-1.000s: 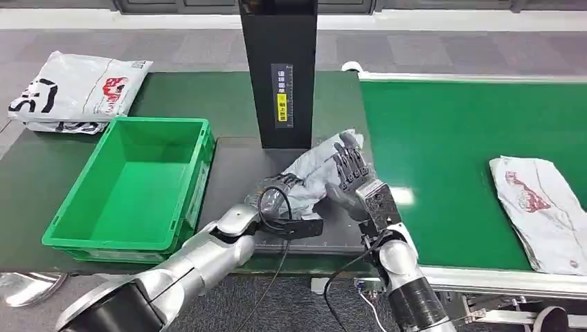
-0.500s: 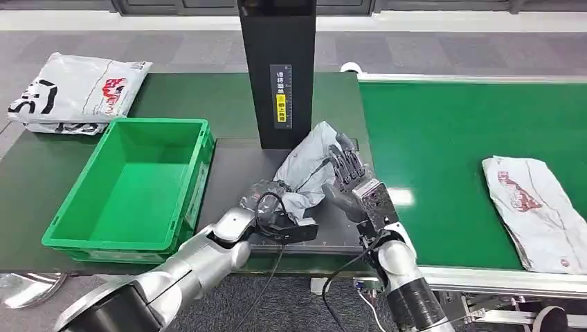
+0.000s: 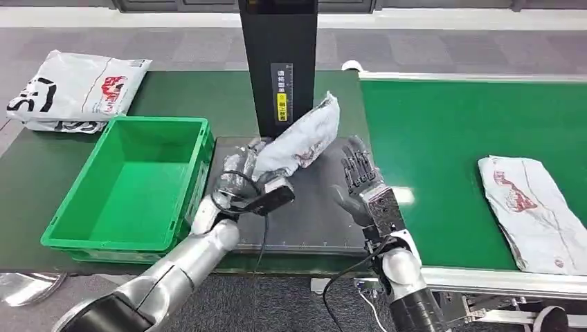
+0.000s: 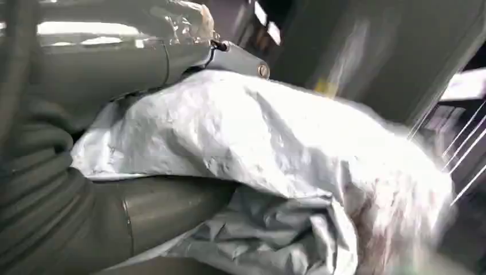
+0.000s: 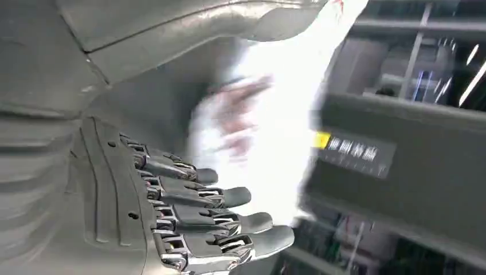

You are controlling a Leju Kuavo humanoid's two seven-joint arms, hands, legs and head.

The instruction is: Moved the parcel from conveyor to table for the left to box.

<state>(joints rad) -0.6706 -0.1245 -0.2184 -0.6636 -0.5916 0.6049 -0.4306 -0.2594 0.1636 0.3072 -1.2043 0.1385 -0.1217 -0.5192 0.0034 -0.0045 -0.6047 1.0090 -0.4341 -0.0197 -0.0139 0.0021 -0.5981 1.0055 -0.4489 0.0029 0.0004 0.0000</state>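
Note:
A crumpled grey-white parcel (image 3: 299, 137) with red print hangs lifted above the dark table mat (image 3: 315, 221), in front of the black scanner column (image 3: 278, 69). My left hand (image 3: 244, 178) grips its lower end; the left wrist view shows the parcel (image 4: 275, 143) pressed between the thumb and the fingers (image 4: 155, 206). My right hand (image 3: 360, 181) stands upright and open just right of the parcel, holding nothing, its fingers (image 5: 200, 220) spread. The green box (image 3: 131, 183) sits to the left of the mat, with nothing inside.
A second printed parcel (image 3: 531, 207) lies on the green conveyor belt (image 3: 443, 138) at the right. Another bag (image 3: 73, 90) lies on the dark green table at the far left, behind the box. The table's front edge runs below the mat.
My left hand has lifted the parcel up and to the left, away from my right hand, which stays open. The parcel on the conveyor drifted slightly left.

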